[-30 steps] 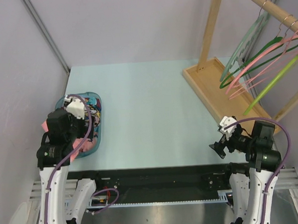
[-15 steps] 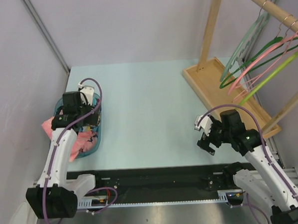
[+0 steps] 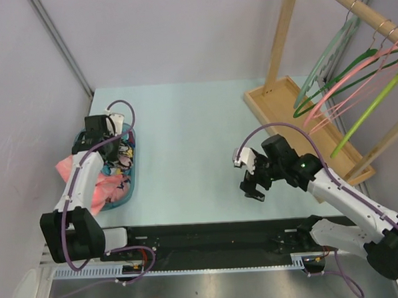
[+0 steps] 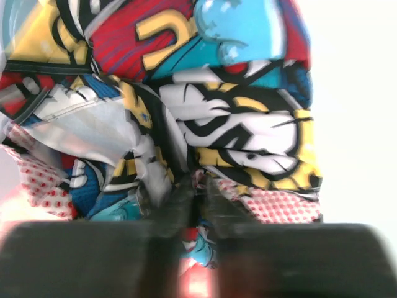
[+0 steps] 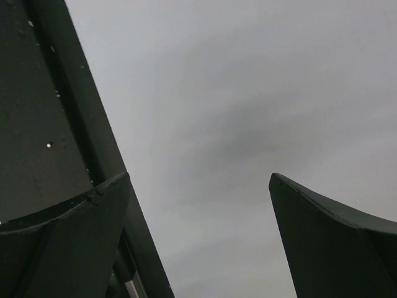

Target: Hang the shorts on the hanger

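- The shorts (image 4: 205, 105) are floppy fabric in a loud comic print of red, blue, yellow, white and black, with a patch of red dots on white. They lie crumpled in folds.
- They lie in a teal basket (image 3: 136, 164) at 9 o'clock on the table (image 3: 191, 136), bunched toward the basket's far end. A pink cloth (image 3: 107, 187) fills its near end and spills over its left rim.
- The left gripper (image 4: 195, 189) reaches down into the basket. Its two fingers are drawn almost together with a fold of the shorts pinched between them.
- The right gripper (image 5: 200, 177) hangs over the table at about 4 o'clock from the middle, its fingers spread wide and holding nothing.
- The hanger (image 3: 370, 110) is thin and lime green. It hangs from the rail of a wooden rack (image 3: 297, 117) at 2 o'clock, as the nearest one in the row.
- Counted: one pair of shorts, one basket, one pink cloth and one rack. There are five hangers: one lime, one dark green, one pale mint, and what looks like two pink ones, which overlap.
- The basket sits just beside the table's left edge, close to the grey wall. The rack's base runs along the right edge from 1 to 3 o'clock.
- A broad stretch of pale blue tabletop lies between the basket and the rack base, and the right gripper is over it.
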You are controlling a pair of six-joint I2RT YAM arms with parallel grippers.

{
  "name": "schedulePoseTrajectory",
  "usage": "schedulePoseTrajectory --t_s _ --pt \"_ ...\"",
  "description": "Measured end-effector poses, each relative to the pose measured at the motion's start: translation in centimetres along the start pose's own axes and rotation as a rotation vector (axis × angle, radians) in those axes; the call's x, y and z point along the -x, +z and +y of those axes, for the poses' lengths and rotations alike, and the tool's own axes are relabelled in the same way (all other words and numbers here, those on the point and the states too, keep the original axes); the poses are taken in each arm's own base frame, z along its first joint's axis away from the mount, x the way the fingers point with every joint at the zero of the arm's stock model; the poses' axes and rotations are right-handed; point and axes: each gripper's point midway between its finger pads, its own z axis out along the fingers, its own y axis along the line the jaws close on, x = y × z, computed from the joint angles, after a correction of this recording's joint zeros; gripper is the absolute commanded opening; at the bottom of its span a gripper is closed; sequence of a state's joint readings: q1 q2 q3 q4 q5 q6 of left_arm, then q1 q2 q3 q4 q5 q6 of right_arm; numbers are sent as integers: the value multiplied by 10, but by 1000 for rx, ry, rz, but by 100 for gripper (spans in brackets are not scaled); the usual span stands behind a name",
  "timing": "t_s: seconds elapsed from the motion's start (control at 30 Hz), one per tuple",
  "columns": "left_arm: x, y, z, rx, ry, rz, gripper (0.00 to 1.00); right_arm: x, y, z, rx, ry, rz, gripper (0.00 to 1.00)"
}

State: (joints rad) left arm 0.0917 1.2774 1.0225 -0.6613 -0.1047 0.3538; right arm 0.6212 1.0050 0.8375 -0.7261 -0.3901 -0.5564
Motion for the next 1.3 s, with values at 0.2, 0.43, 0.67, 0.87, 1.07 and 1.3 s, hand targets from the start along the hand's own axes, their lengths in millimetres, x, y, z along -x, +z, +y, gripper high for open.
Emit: schedulePoseTrajectory --t_s 0.2,0.43,0.67,0.87,1.07,1.3 --pt "53 -41 -8 -121 5 -150 0 37 17 7 71 -9 -23 100" --pt "155 -173 -52 -293 131 -525 0 123 15 -18 23 -7 -180 100" --pt "205 -287 -90 -534 162 -796 3 151 12 -24 0 7 -245 100" --pt "186 -261 -122 -669 205 -757 82 136 14 -25 -9 39 -222 100" --pt "97 -115 -132 -624 129 -361 97 111 9 -28 -22 82 -192 100" --pt "37 -94 -139 -657 195 -288 98 88 15 -20 7 119 -161 100"
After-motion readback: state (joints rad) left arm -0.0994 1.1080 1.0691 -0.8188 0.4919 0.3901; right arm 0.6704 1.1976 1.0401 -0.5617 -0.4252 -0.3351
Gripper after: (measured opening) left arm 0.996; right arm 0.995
